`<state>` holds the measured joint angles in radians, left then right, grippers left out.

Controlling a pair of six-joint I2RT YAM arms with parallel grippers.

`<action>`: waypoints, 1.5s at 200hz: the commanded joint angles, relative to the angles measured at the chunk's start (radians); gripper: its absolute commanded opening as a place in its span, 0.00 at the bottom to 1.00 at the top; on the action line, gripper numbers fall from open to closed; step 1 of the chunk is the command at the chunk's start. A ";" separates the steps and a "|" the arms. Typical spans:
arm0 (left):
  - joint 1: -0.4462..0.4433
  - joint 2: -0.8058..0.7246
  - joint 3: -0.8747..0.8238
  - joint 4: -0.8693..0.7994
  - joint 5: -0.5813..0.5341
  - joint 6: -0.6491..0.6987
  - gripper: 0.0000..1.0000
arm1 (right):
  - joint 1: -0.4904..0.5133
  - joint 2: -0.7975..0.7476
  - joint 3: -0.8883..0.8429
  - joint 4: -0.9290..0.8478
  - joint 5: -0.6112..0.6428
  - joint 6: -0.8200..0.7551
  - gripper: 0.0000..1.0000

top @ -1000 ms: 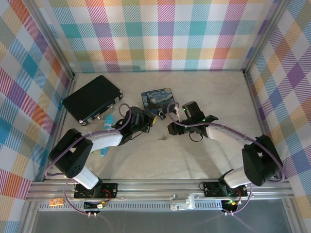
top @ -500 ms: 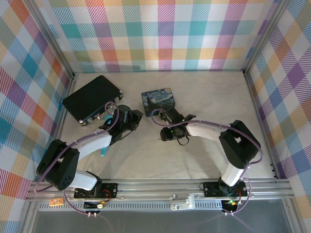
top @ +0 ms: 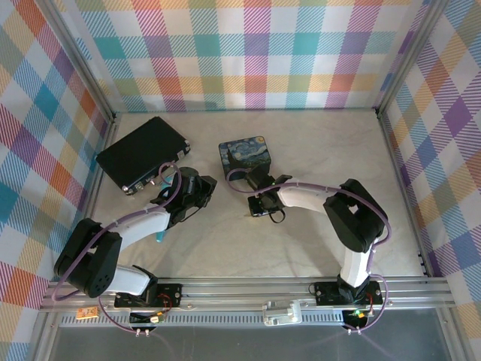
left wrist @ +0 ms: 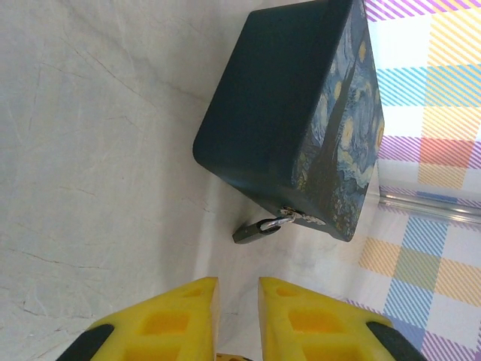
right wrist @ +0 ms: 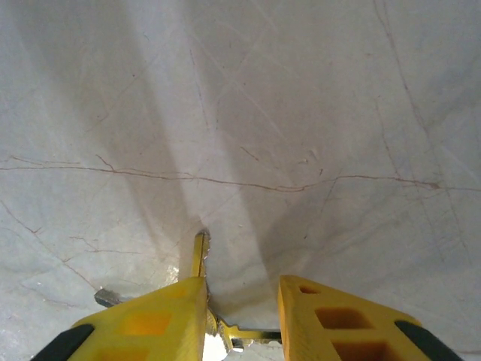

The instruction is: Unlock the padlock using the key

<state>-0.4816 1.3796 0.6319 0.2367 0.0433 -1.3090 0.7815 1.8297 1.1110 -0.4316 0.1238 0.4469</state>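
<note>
The padlock (left wrist: pixel 252 231) hangs from the latch on the near lower corner of the tin (left wrist: pixel 285 113), its dark body lying on the table (top: pixel 316 150) just off the tin's edge and its silver shackle hooked through the clasp. The tin lies flat with its painted lid up.

The left gripper (left wrist: pixel 238 316) sits just left of the tin and a little nearer the arm bases. It points at the tin's padlock corner and stays apart from both tin and padlock. Its yellow fingers (left wrist: pixel 180 316) stand a narrow gap apart, bare table shows between them, and they hold nothing.

The right gripper (right wrist: pixel 240 316) is low over the table on the near side of the tin, close to its front edge. The key (right wrist: pixel 199 252) lies there on the table, its thin blade poking out along the inner edge of one yellow finger (right wrist: pixel 150 323). More small metal parts show beside that finger and across the gap at the fingers' base. The fingers stand apart on either side of this metal. Whether they pinch any of it cannot be told.

A black case (top: pixel 143 154) lies well left of the tin. A light-blue stick (top: pixel 160 238) shows nearer, beside the left arm.
</note>
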 commanded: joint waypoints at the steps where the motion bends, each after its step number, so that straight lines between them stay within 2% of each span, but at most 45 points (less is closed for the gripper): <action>1: 0.008 -0.025 -0.011 -0.019 0.006 -0.001 0.21 | 0.030 0.021 -0.014 -0.085 0.021 0.036 0.33; 34: 0.009 -0.026 -0.014 -0.026 0.004 -0.006 0.21 | 0.061 -0.010 -0.016 -0.095 0.069 0.040 0.38; 65: 0.009 -0.026 -0.014 -0.030 0.006 -0.008 0.21 | 0.061 -0.051 0.041 -0.170 0.102 0.030 0.37; 97: 0.017 -0.037 -0.012 -0.045 -0.002 -0.007 0.22 | 0.065 -0.107 0.030 -0.147 0.047 0.001 0.35; 158: 0.031 -0.056 -0.019 -0.085 -0.008 0.012 0.23 | 0.088 -0.033 0.029 -0.118 0.015 -0.016 0.33; 161: 0.031 -0.057 -0.020 -0.085 -0.009 0.011 0.30 | 0.088 -0.030 0.029 -0.116 0.015 -0.017 0.33; 169: 0.031 -0.060 -0.021 -0.090 -0.012 0.008 0.41 | 0.090 -0.023 0.029 -0.112 0.013 -0.018 0.33; 187: 0.031 -0.065 -0.020 -0.108 -0.017 0.007 0.55 | 0.093 -0.010 0.027 -0.104 0.006 -0.017 0.33; 217: 0.032 -0.073 -0.020 -0.118 -0.018 0.012 0.58 | 0.092 0.012 0.023 -0.114 0.024 -0.007 0.25; 264: 0.031 -0.074 -0.020 -0.112 -0.004 0.013 0.58 | 0.086 0.002 -0.014 -0.073 0.029 -0.020 0.01; 300: 0.011 -0.068 -0.023 -0.096 0.000 0.008 0.58 | 0.018 -0.073 -0.097 0.025 -0.042 -0.007 0.00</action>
<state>-0.4614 1.3281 0.6247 0.1326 0.0360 -1.3113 0.8490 1.7962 1.0874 -0.4500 0.1349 0.4332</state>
